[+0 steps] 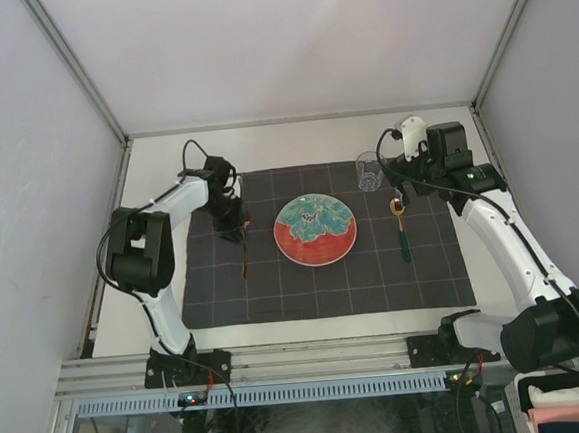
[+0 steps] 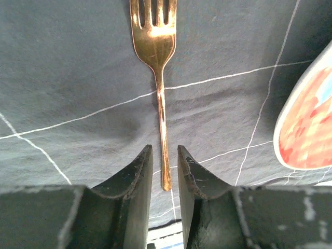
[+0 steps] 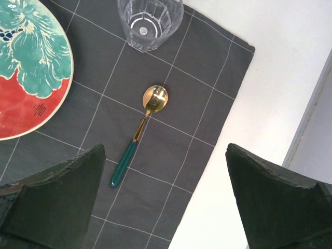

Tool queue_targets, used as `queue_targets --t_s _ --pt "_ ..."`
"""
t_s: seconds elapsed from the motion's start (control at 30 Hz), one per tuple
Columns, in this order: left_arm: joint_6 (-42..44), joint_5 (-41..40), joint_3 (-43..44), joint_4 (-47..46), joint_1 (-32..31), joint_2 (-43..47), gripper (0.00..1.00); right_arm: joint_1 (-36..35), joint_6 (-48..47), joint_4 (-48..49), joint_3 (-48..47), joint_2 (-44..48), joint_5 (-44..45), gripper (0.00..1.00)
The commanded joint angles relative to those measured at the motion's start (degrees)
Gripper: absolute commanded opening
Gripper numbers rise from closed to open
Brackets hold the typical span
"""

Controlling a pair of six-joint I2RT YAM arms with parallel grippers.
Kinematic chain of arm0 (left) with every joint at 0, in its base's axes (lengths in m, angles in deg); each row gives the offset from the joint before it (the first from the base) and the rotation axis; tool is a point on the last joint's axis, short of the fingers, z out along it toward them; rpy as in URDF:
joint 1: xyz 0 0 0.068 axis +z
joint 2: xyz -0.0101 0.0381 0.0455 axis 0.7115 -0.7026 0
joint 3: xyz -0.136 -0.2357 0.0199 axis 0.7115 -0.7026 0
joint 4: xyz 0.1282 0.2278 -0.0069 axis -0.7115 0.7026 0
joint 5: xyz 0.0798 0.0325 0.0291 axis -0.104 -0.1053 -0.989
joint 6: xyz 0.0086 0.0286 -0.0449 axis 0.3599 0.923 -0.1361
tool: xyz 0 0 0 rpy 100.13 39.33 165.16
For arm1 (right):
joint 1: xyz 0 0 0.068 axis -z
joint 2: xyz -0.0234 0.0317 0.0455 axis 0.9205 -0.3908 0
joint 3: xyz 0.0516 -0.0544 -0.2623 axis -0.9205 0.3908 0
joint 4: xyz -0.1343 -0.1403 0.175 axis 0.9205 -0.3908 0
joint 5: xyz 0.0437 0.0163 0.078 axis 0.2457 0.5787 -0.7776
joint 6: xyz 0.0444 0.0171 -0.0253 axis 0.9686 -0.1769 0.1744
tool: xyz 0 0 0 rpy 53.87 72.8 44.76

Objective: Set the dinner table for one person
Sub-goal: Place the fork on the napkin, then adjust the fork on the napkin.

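Jaws on my left gripper (image 2: pixel 165 153) stand only a little apart, a narrow slot with nothing clamped in it. Through the left wrist camera I see the handle end of the gold fork (image 2: pixel 158 78) lying in the mouth of that slot, and a sliver of cloth shows on either side of the handle, so the fingers (image 2: pixel 140 176) do not appear to press on it. The fork lies flat on the dark grey checked cloth (image 1: pixel 326 294), its tines pointing away from the gripper, just left of the plate (image 1: pixel 316 229). From overhead, the left gripper hangs low over the fork's far end, on the left part of the cloth.

The plate is round, red on its near half with a teal flower pattern on its far half, and it sits in the middle of the cloth. Right of it, at the cloth's far edge, a clear glass (image 1: pixel 368 172) stands upright. Near of the glass lies a spoon (image 3: pixel 140 132) with a gold bowl and a dark green handle, its bowl toward the far side and apart from both glass and plate.

My right gripper (image 3: pixel 166 150) is spread wide and holds nothing. It hangs high above the right part of the cloth, and the spoon shows between its fingers.

The dinner table (image 1: pixel 264 143) lies under the cloth, with off-white strips bare on every side of it out to the grey rails
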Motion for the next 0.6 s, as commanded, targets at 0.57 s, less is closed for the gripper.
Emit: queue_targets --t_s 0.57 --pt "20.62 -22.27 40.06 6.51 10.72 11.06 0.32 2.07 7.80 22.84 3.43 10.39 3.91 1.00"
